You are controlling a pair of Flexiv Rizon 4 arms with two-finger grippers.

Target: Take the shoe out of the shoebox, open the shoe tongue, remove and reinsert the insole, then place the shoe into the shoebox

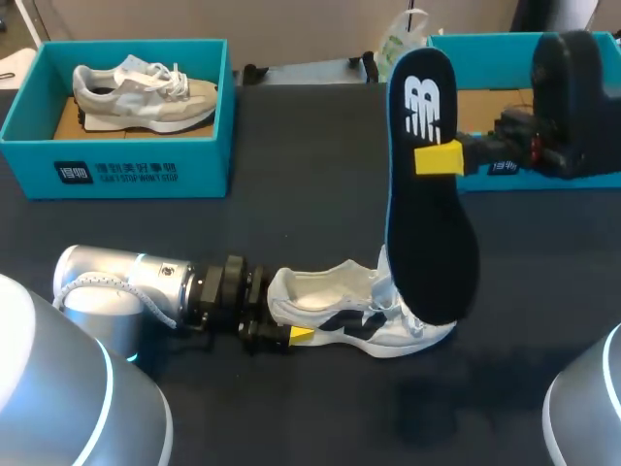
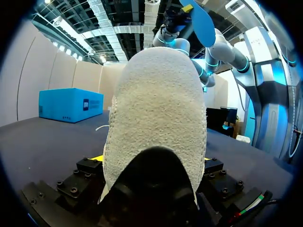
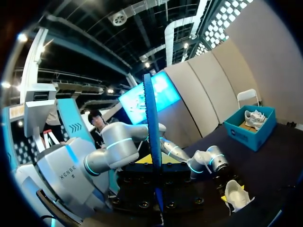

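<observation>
Black insole (image 1: pixel 432 233) hangs high over the shoe (image 1: pixel 325 301), pinched by our right gripper (image 1: pixel 439 158); we think it goes back in next. Our left gripper (image 1: pixel 289 330) squeezes the heel on the near table, holding the shoe steady. 1 shoebox (image 1: pixel 126 170) waits far left.

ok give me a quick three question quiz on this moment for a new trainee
1. True or false: the insole lies flat inside the shoe on the table.
2. Which part of that shoe is the left gripper shut on? A toe, B heel, C laces.
3. What lies in the far left shoebox?
Key: 1 false, the right gripper holds it up on end, out of the shoe. 2 B. 3 a second shoe.
</observation>
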